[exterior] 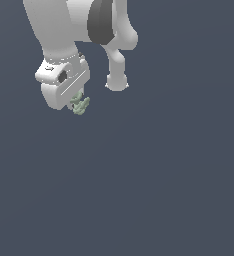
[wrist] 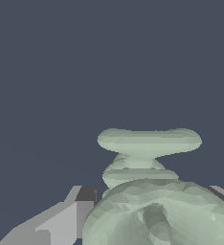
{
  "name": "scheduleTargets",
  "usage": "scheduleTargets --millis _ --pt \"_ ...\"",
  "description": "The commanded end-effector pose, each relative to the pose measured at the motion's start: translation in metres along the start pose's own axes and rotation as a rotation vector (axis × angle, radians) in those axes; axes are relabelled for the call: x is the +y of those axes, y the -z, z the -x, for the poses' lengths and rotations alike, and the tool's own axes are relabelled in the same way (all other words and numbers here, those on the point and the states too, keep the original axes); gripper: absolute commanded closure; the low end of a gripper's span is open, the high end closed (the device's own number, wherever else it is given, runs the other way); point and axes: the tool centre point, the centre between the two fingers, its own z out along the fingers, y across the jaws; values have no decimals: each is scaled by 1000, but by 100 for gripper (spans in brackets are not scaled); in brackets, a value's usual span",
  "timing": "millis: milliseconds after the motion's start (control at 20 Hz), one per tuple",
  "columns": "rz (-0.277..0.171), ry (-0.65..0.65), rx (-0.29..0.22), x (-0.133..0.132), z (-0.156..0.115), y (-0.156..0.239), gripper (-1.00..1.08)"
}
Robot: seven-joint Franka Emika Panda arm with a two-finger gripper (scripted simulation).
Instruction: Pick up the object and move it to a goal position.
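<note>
I am a white robot arm [exterior: 64, 25], and I reach down from the top of the exterior view, toward its left; my fingers [exterior: 77, 102] are at the low end of my white hand, and they are closed on the object [exterior: 80, 105]; the object is a tiny pale green lumpy thing with little knobs; it pokes out just under my hand, much smaller than the hand; all around it is plain dark blue-grey, and I think it hangs in the air, though I cannot see a table to be sure; in the wrist view the object [wrist: 152, 191] looks big and close, with a flat wide knob at its far end; one grey finger [wrist: 68, 215] sits right beside it, touching it.
</note>
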Motion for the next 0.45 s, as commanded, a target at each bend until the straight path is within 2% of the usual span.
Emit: scheduleTargets --millis 0,400 --pt "-1 1 0 0 11 13 108" --pt "-1 0 -2 1 24 27 108"
